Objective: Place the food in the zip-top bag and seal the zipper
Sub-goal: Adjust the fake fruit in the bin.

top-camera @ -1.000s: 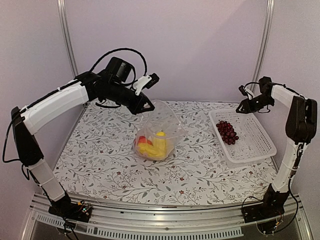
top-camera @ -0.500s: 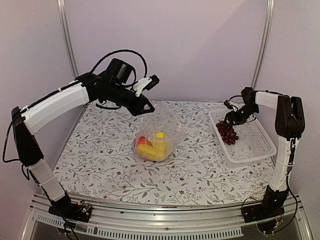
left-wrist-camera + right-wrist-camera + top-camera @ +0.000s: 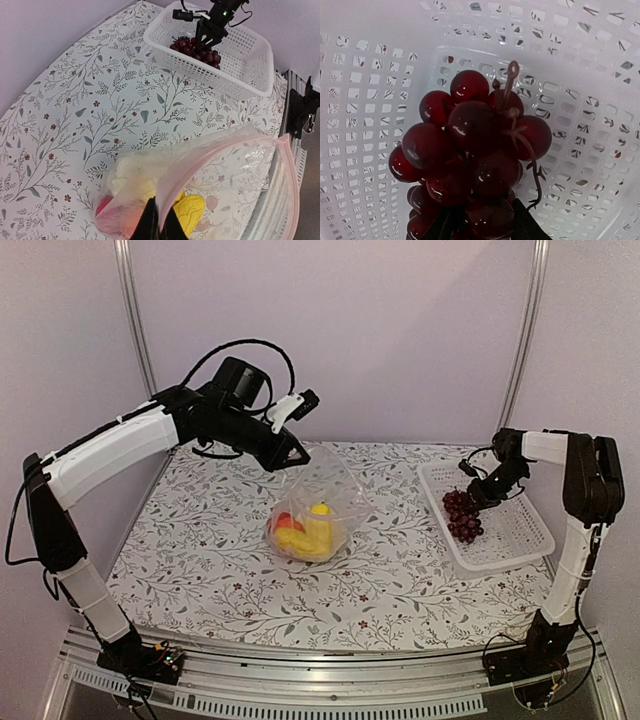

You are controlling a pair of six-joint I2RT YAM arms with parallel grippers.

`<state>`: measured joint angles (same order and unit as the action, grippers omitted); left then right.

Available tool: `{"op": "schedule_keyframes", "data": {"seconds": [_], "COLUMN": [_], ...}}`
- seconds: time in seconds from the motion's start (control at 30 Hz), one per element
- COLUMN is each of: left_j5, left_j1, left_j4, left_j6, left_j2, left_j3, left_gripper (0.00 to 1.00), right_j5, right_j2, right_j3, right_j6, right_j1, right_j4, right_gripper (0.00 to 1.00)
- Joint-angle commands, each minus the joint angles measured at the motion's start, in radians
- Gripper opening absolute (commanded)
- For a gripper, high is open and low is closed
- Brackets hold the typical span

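My left gripper (image 3: 298, 454) is shut on the rim of the clear zip-top bag (image 3: 318, 502) and holds its mouth up and open. In the left wrist view the gripper (image 3: 160, 221) pinches the pinkish zipper edge (image 3: 215, 150). Inside the bag lie a yellow piece (image 3: 192, 212), a red piece (image 3: 107, 210) and another yellow piece (image 3: 135, 172). The dark red grape bunch (image 3: 462, 514) lies in the white basket (image 3: 515, 525). My right gripper (image 3: 482, 490) is down in the basket, its fingers closed around the bunch (image 3: 470, 150).
The white mesh basket (image 3: 250, 80) stands at the table's right side, to the right of the bag. The floral tablecloth (image 3: 200, 550) covers the table. Metal posts stand at the back corners.
My right arm came down from above the basket's far edge onto the grape bunch, and the bunch shifted slightly nearer. The left arm and bag have not moved.
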<state>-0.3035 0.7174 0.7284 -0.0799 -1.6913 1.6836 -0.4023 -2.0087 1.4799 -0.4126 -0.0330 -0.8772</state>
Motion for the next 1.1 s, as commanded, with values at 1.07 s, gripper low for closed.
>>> {"op": "schedule_keyframes", "data": {"seconds": [1.07], "left_j5": [-0.014], "left_j1": [0.015], "left_j4": [-0.034], "left_j6": [0.004], "left_j2": [-0.002], "left_j3": [-0.047], "left_gripper": [0.04], "right_j5": [0.085], "right_j2": [-0.061], "right_j3": [0.248], "right_j6": [0.124], "right_j1": [-0.039], "right_j4": [0.014], "right_gripper": [0.42]}}
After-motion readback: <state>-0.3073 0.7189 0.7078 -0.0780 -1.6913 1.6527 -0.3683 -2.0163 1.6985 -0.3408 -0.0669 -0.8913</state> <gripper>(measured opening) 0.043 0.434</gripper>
